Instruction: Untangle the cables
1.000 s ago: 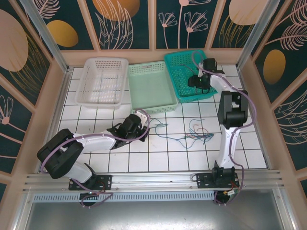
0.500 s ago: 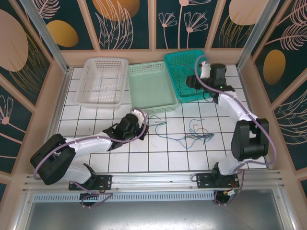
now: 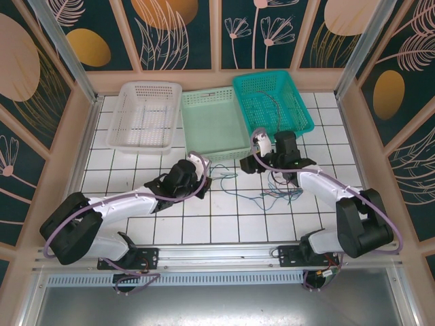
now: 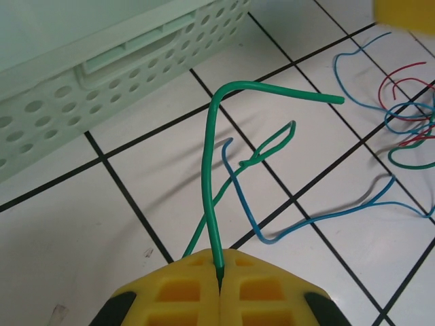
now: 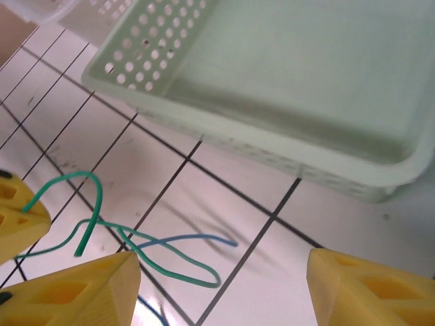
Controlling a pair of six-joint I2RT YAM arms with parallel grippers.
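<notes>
My left gripper (image 4: pixel 221 266) is shut on the end of a green cable (image 4: pixel 210 170), which rises from the jaws and bends right. A blue cable (image 4: pixel 307 219) crosses a thinner green loop (image 4: pixel 273 144) on the tiles just beyond. In the top view the left gripper (image 3: pixel 204 174) sits beside these strands (image 3: pixel 224 175). My right gripper (image 5: pixel 221 288) is open, its fingers (image 5: pixel 75 288) wide apart above the green loop (image 5: pixel 173 263) and the blue end (image 5: pixel 200 239). The main tangle of blue, green and red cables (image 3: pixel 280 188) lies under the right arm. A dark cable (image 3: pixel 270 104) lies in the teal basket (image 3: pixel 299 121).
The mint basket (image 3: pixel 214 151) stands just behind both grippers, its front wall (image 5: pixel 272 159) close to the right gripper. A white basket (image 3: pixel 145 145) is at the back left. White tiles run to the near edge.
The right arm has swung from the teal basket down to the tiles in front of the mint basket, facing the left gripper. The left gripper has stayed shut on the green cable.
</notes>
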